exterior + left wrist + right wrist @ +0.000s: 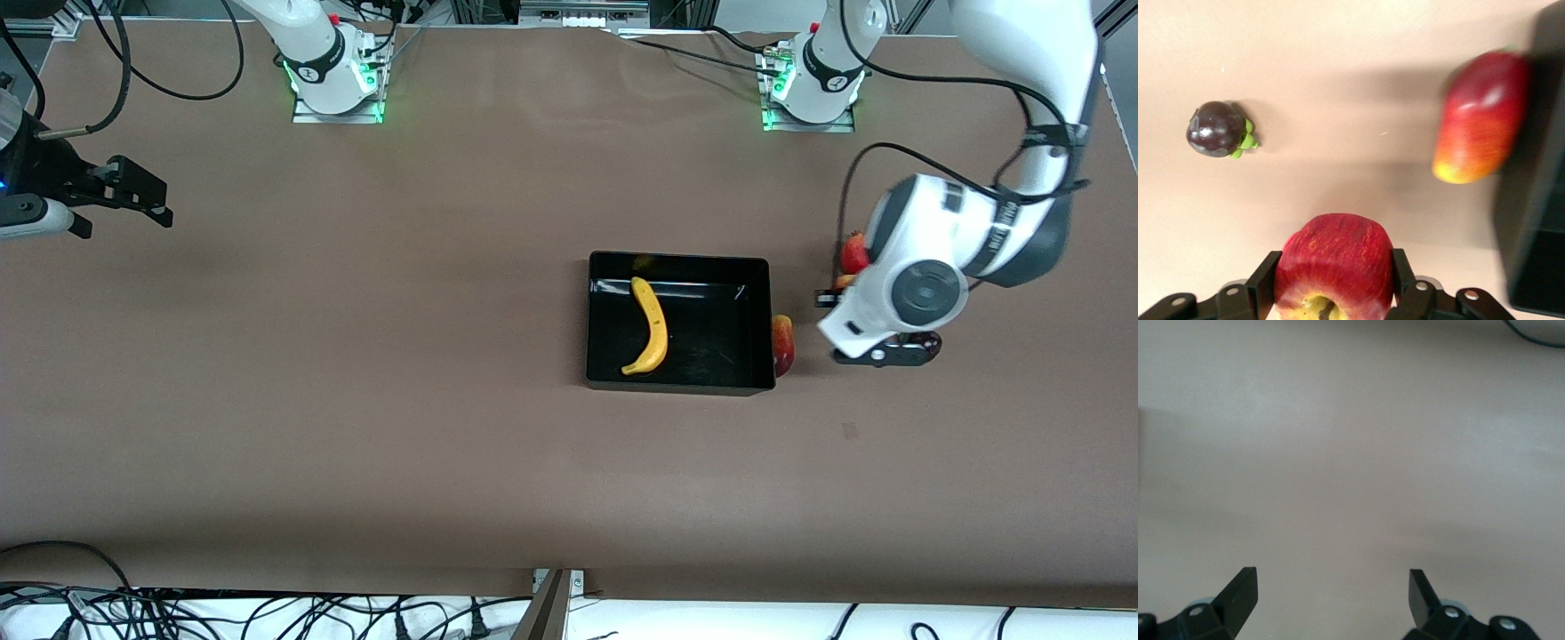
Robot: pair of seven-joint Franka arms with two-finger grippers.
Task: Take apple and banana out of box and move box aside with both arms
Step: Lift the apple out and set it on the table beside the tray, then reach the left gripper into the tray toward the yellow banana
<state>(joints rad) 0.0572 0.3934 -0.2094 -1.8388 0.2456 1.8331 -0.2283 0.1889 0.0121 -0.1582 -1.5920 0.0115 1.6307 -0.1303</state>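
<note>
A: Report the layout, starting at the right arm's end of the table.

B: The right gripper (pixel 133 191) hangs over bare table at the right arm's end, at about nine o'clock from the box (pixel 677 384) in the front view. Its fingers (pixel 1241 590) are spread wide with nothing between them. This arm waits.

A: The box and its contents?

B: The box sits near the table's middle, toward the left arm's end. The banana (pixel 652 326) lies inside it, in the half toward the right arm. Its long axis runs roughly twelve to six o'clock, with the curve bulging toward three o'clock. An oval red-yellow fruit (pixel 783 345) rests on the table against the box's outer wall at three o'clock.

A: The apple?

B: The apple (pixel 1334 257) is out of the box. The left gripper (pixel 1334 283) pinches it, one finger pressed on each side, stem dimple facing the wrist camera. It is over the table at about three o'clock from the box, well clear of the wall. A dark purple fruit (pixel 1217 129) lies on the table beneath that area.

A: Which relation governs the next move?

B: Judged from this layout, the apple must be set down on bare table between the oval fruit and the purple fruit. The banana is next. The left arm is far nearer to it. Fingers should straddle the banana across its twelve-to-six axis, closing along the nine-to-three line.
</note>
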